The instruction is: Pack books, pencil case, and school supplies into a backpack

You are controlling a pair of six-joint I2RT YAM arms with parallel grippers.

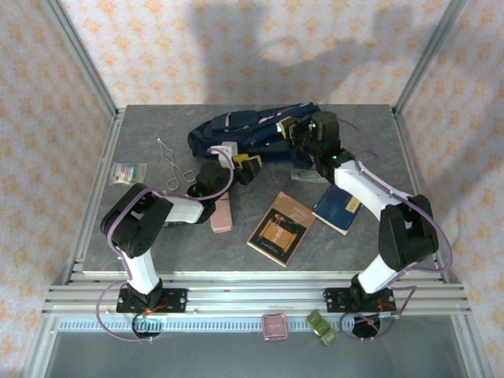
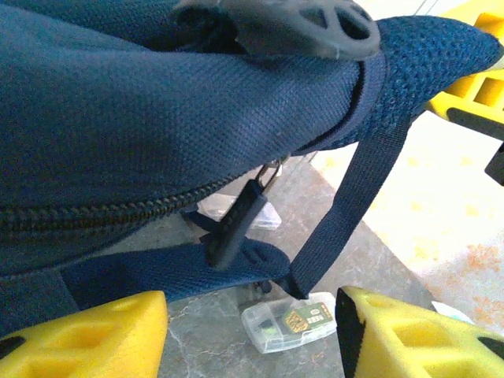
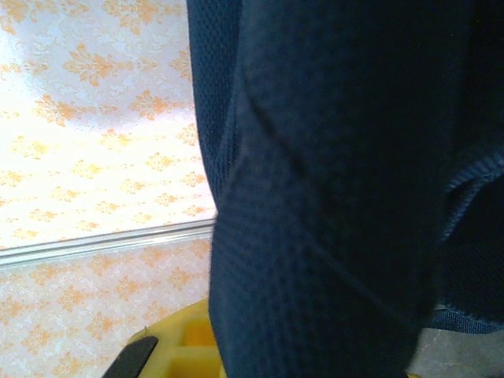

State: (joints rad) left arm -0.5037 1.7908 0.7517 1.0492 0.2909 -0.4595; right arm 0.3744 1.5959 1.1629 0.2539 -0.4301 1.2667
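right jaws clenched on the backpack (image 1: pixel 236 127), left jaws apart beside its zipper.

One blue backpack (image 1: pixel 236 126), one pink pencil case (image 1: pixel 222 214) and two books are counted on the bench (image 1: pixel 205 256): one brown book (image 1: pixel 281 228) and one dark blue book (image 1: pixel 337 209). One greenish-white packet (image 1: pixel 127 172) and one pair of metal scissors are seen too, and two small packets are found under the backpack: a green-label clear packet (image 2: pixel 287 323) and a plain clear packet (image 2: pixel 264 216). Two robot arms are counted, a left arm (image 1: pixel 150 224) and a right arm (image 1: pixel 370 189), and two little things are seen on the front rail: a pink thing (image 1: pixel 274 325) and a green thing (image 1: pixel 323 327).
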